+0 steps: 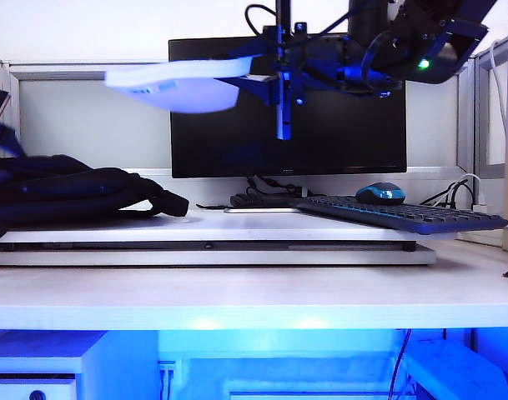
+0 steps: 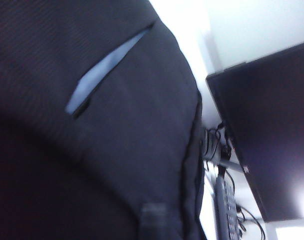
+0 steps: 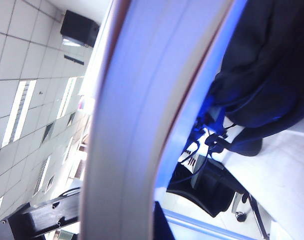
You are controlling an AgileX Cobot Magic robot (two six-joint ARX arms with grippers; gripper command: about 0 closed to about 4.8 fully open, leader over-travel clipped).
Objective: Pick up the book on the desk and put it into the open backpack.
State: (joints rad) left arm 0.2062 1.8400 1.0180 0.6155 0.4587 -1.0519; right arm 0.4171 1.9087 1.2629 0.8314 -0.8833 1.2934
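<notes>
high above the desk (image 1: 237,300), in front of the monitor (image 1: 337,142), the right gripper (image 1: 280,79) clamps the book (image 1: 174,87) while the left gripper, partly seen and closing, presses near the backpack (image 1: 70,196), whose narrow opening (image 2: 109,70) could catch the book's edge.

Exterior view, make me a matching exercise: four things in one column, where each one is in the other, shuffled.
Things:
1. book
2. backpack
3. keyboard
4. mouse

Places:
A. lying at the left of the raised board
B. held up in the air before the monitor
C. behind the keyboard, at the right
D. tilted at the right of the raised board

Pairs: 1-B, 2-A, 3-D, 4-C
</notes>
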